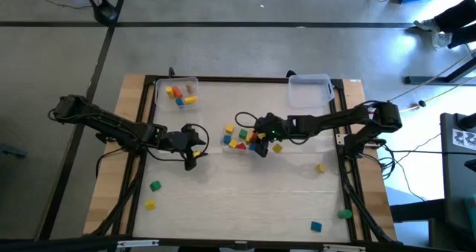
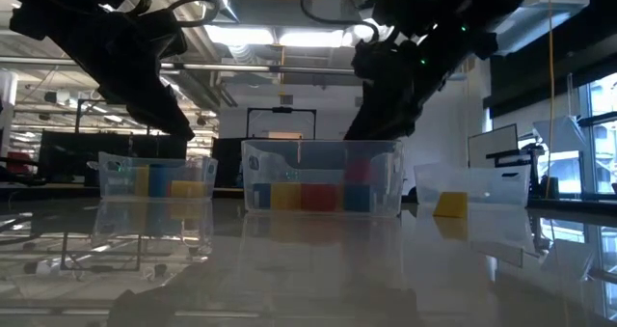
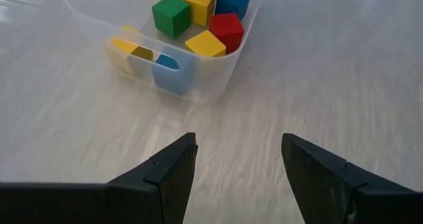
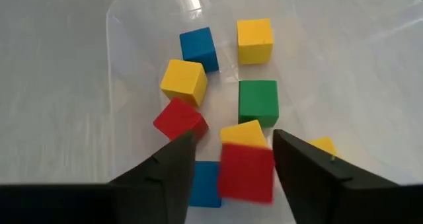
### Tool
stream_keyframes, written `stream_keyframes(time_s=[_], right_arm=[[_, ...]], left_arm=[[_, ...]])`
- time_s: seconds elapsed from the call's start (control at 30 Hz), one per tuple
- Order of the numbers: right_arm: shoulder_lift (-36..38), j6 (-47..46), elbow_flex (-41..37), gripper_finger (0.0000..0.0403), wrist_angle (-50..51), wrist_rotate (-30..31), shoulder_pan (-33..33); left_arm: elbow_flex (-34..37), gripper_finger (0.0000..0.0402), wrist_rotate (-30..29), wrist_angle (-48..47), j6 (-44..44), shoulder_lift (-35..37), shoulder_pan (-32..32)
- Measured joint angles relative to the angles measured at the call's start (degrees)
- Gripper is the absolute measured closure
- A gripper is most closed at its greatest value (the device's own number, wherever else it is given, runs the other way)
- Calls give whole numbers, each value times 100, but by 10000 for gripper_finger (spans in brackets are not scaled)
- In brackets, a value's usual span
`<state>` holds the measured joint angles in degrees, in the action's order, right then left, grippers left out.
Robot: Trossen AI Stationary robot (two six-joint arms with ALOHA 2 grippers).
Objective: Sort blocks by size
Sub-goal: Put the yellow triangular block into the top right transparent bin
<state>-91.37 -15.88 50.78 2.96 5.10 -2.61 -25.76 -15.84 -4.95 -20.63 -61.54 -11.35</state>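
bins: three clear ones on the table – far left bin [image 1: 177, 93], far right bin [image 1: 310, 89], middle bin [image 1: 242, 137].

middle bin, right wrist view, nine blocks showing: two blue [image 4: 199, 49], four yellow [image 4: 254, 41], one green [image 4: 258, 102], two red [image 4: 180, 120].

loose blocks on the table, high view, six: two green [image 1: 155, 186], three yellow [image 1: 320, 167], one blue [image 1: 316, 226].

far left bin's blocks too small to count.

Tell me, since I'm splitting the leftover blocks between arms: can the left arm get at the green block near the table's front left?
Probably yes. The green block lies alone on the table, to the front and left of the left claw, whose fingers stand open and empty. Nothing sits between them; only a yellow block lies nearby.
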Motion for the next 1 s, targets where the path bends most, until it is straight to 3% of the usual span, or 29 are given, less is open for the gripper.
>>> stream_keyframes(time_s=[0.1, 0.27, 0.4, 0.6, 0.8, 1.0], right_arm=[[9, 30, 45, 172, 196, -310, 0], [342, -222, 531, 147, 1966, -869, 52], [832, -624, 732, 146, 3256, -488, 295], [1449, -1576, 517, 156, 4063, 610, 894], [1398, -2372, -223, 158, 3674, 1184, 1285], [1280, -2838, -1361, 158, 1812, 1543, 1307]], left_arm=[[0, 192, 0, -11, -53, 0, 0], [4, 192, 0, -11, -57, 0, 4], [7, 192, 0, -11, -55, 0, 4], [7, 192, 0, -6, -41, 0, 4], [7, 192, 0, -8, -59, 0, 4], [7, 192, 0, -5, -44, 0, 4]])
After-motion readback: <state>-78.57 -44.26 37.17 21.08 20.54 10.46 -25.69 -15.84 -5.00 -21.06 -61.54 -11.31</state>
